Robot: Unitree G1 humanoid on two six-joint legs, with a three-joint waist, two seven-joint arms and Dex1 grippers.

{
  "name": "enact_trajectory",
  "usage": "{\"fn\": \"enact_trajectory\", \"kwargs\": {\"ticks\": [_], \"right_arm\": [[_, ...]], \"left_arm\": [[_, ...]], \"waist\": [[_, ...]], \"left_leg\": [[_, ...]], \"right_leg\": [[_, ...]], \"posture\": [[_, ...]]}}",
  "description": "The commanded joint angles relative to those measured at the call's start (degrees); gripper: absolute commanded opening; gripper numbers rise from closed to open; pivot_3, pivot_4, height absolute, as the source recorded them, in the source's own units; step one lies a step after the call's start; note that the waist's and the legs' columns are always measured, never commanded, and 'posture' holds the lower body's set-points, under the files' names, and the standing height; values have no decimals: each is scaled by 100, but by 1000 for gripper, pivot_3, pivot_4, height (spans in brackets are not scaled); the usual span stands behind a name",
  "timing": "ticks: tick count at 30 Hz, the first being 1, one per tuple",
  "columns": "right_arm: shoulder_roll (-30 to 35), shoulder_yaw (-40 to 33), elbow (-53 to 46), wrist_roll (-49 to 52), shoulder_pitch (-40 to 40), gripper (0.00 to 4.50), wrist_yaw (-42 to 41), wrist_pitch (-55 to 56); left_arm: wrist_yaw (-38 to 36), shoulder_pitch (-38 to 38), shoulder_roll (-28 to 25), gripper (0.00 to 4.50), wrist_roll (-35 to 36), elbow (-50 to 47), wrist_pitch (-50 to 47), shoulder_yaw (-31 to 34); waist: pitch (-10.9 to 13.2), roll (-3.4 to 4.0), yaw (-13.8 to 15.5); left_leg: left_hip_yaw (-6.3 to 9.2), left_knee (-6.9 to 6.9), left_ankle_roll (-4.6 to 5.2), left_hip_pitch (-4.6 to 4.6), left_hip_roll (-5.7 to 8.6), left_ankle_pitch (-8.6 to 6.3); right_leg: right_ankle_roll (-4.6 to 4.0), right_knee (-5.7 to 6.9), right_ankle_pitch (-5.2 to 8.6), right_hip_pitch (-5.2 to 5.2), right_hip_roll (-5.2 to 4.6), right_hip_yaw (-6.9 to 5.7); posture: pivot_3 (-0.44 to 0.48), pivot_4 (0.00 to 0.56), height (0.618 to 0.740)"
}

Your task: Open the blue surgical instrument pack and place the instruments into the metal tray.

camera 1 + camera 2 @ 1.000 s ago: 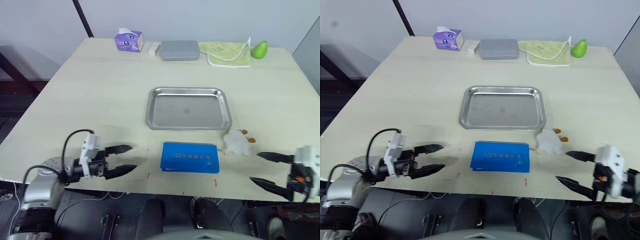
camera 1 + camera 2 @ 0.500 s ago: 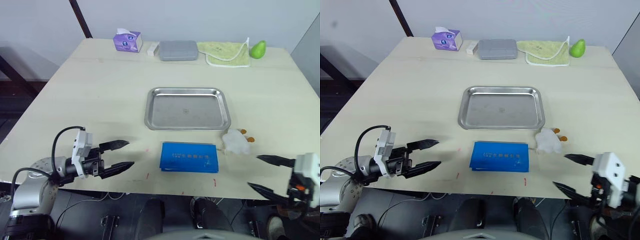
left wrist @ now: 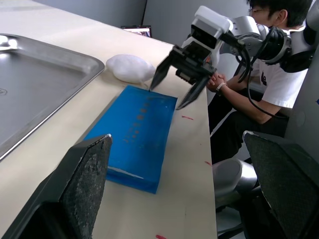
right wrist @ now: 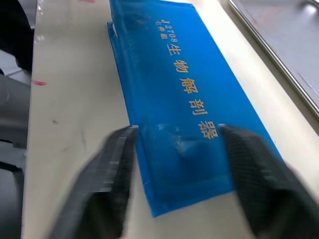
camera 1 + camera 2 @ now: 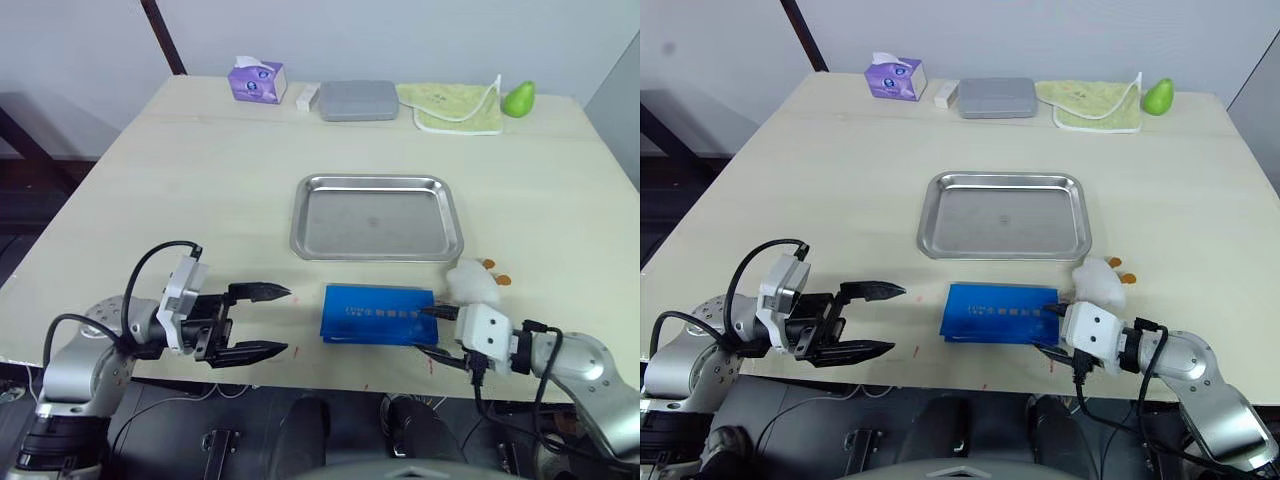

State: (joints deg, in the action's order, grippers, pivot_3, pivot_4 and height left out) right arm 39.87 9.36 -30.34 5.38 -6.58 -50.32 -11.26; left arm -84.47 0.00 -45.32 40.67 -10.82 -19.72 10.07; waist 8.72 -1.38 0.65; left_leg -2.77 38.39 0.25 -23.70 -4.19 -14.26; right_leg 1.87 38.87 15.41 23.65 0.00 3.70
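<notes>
Blue surgical instrument pack (image 5: 379,315) lengthwise left-right.

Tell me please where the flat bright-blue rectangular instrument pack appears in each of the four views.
Left eye view: flat bright-blue rectangular instrument pack, near table edge, below centre.
Right eye view: pack, same place.
Left wrist view: pack, centre, lying flat.
Right wrist view: pack, close, between the fingers.
Shared landmark: shiny rectangular steel tray, just beyond the pack.

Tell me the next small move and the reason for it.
Probably close the right claw on the right end of the blue pack. Its open fingers straddle that end, the pack lies closed on the table, and the metal tray holds no instruments.
</notes>
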Motion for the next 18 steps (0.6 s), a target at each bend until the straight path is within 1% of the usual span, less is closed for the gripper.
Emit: {"fn": "enact_trajectory", "kwargs": {"ticks": [1,8,18], "right_arm": [[-38,178,122,-350,153,2379,169,413],[75,218,336,-689,219,2379,195,870],[28,213,836,-890,160,2379,355,1504]], "left_arm": [[14,-49,28,4500,19,-185,16,-98],[-6,-59,-20,4500,1,-113,61,-124],[-55,-103,10,4500,-84,41,166,-152]], "waist": [[0,0,-1],[0,0,-1],[0,0,1]], "left_leg": [[-2,1,0,0,0,0],[-2,2,0,1,0,0],[-2,2,0,2,0,0]], "right_leg": [[-1,1,0,0,-1,2],[-2,2,1,0,-1,2],[-2,3,0,-1,-1,2]], "posture": [[0,150,740],[0,150,740],[0,150,740]]}}
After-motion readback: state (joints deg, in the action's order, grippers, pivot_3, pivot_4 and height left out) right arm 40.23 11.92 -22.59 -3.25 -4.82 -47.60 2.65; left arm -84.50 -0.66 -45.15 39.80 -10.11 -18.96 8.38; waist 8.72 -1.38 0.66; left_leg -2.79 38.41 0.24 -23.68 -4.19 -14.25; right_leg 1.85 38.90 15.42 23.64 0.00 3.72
